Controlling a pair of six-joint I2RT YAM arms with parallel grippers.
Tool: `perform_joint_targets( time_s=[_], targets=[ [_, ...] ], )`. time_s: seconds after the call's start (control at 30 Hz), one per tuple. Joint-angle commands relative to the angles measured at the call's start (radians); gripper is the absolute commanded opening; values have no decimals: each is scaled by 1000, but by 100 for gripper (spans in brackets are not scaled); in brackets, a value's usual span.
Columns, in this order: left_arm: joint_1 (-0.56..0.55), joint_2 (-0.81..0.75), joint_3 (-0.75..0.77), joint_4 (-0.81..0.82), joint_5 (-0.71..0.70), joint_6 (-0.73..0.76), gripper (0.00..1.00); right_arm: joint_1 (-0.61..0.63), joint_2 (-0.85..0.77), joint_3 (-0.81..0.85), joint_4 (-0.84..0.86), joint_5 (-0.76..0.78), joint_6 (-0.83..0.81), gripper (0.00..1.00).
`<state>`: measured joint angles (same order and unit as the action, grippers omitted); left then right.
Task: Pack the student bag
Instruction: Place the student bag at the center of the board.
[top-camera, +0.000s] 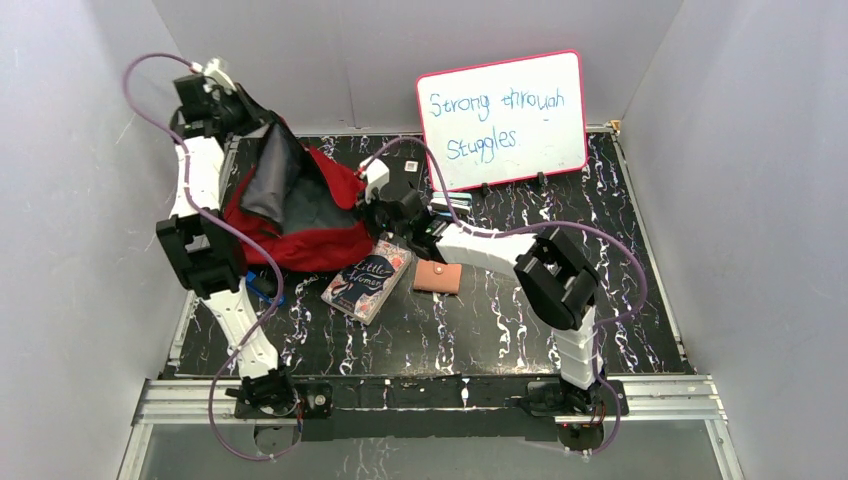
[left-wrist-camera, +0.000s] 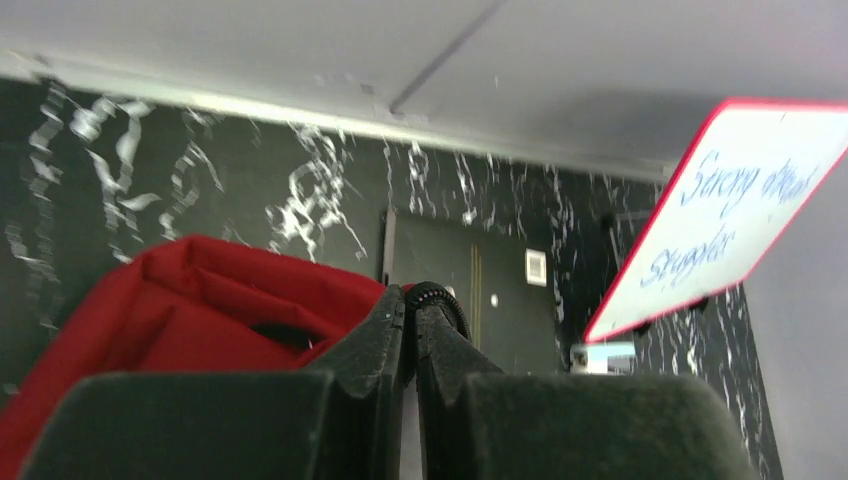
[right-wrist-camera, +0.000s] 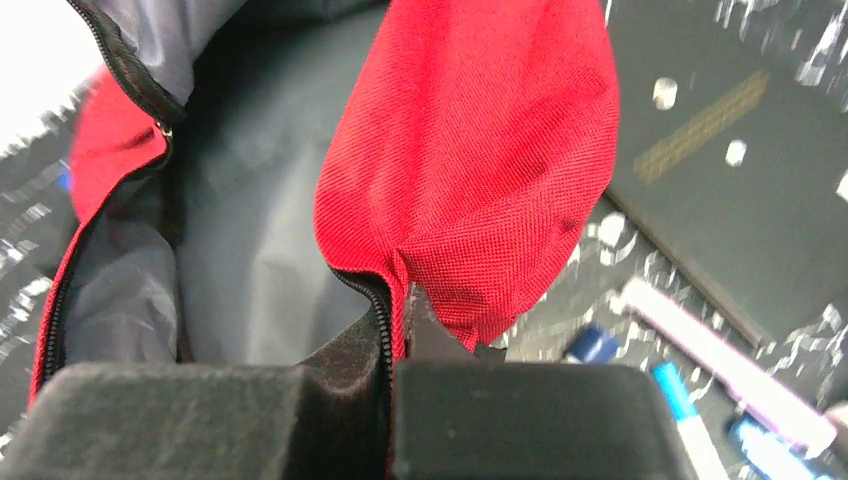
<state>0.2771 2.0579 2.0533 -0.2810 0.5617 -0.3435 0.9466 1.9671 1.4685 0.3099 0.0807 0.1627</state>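
Top external view: one student bag (top-camera: 300, 215), red with grey lining, sits at the far left of the desk (top-camera: 480, 320) with its mouth spread open. One book (top-camera: 367, 281) lies just beside its near right edge, and one tan wallet (top-camera: 438, 277) lies right of the book. One whiteboard (top-camera: 503, 118) stands at the far edge.

There are two arms. The left arm reaches far and high, and its left hand (top-camera: 240, 108) is pinched shut on the bag's raised upper rim. The right arm bends in low from the right. Its right hand (right-wrist-camera: 395, 340) is clamped tight on the red fabric beside the zipper. One black notebook (right-wrist-camera: 740, 200) lies behind it.
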Motion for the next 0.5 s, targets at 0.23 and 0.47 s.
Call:
perform_joint_targets(
  time_s=[0.23, 0.47],
  targets=[
    [-140, -63, -134, 143, -13, 122, 0, 19, -30, -166, 31, -74, 175, 4],
    [-142, -63, -147, 111, -71, 189, 0, 74, -50, -205, 18, -162, 257, 29]
  ],
)
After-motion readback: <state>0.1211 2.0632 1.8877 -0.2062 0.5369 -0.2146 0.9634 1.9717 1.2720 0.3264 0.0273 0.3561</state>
